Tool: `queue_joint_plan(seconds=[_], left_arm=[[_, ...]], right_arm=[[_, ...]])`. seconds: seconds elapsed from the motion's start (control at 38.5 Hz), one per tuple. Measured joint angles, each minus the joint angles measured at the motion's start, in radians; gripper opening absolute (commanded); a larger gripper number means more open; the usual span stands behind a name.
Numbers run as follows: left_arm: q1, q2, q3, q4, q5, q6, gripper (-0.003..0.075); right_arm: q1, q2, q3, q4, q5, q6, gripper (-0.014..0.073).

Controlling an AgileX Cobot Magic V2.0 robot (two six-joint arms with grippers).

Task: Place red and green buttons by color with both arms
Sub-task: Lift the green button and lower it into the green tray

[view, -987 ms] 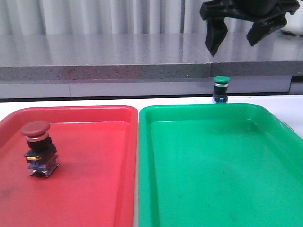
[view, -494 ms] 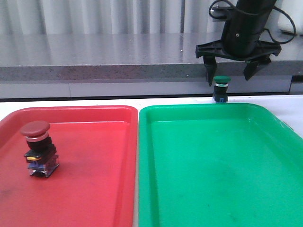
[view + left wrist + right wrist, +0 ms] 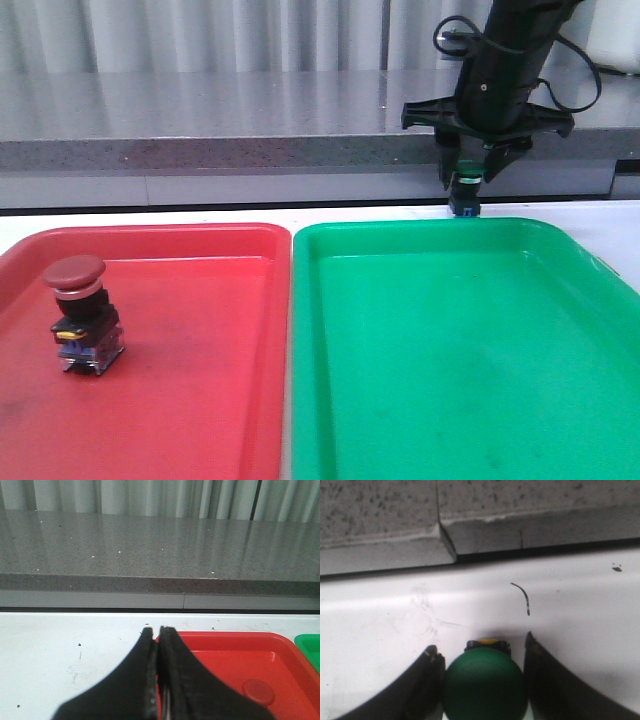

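Counted two buttons and two trays. Red button [image 3: 80,314] stood upright in the left part of the red tray [image 3: 200,400], dark cap on a silver collar, black body with a yellow mark, blue base. Green button [image 3: 464,188] stood on the white table [image 3: 200,216] just beyond the far edge of the green tray [image 3: 450,380], right of centre. Found no readable writing or brand anywhere.

Right gripper [image 3: 470,172] came straight down over the green button, one finger on each side; the right wrist view showed the green cap [image 3: 484,684] between both fingers [image 3: 426,680], touching or nearly so, firm grip not certain. Left gripper [image 3: 158,675] appeared only in its own wrist view, fingers pressed together on nothing, by the red tray's far left corner.
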Motion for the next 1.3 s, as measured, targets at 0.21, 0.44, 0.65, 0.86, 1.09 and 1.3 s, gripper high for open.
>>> queue_joint_plan(seconds=[0.21, 0.44, 0.65, 0.86, 1.09, 1.3], left_arm=[[0.000, 0.000, 0.000, 0.000, 0.000, 0.000, -0.0020], [0.000, 0.000, 0.000, 0.000, 0.000, 0.000, -0.0020], [0.000, 0.000, 0.000, 0.000, 0.000, 0.000, -0.0020], [0.000, 0.000, 0.000, 0.000, 0.000, 0.000, -0.0020], [0.000, 0.000, 0.000, 0.000, 0.000, 0.000, -0.0020], [0.000, 0.000, 0.000, 0.000, 0.000, 0.000, -0.0020]], right_arm=[[0.000, 0.002, -0.026, 0.002, 0.032, 0.000, 0.0266], [0.000, -0.046, -0.032, 0.004, 0.063, -0.017, 0.0266], [0.061, -0.184, 0.018, 0.002, 0.113, -0.092, 0.0266], [0.154, -0.356, 0.240, 0.010, 0.042, -0.106, 0.0266], [0.214, -0.599, 0.580, 0.010, -0.075, -0.086, 0.0266], [0.256, -0.726, 0.841, 0.043, -0.186, -0.077, 0.0266]])
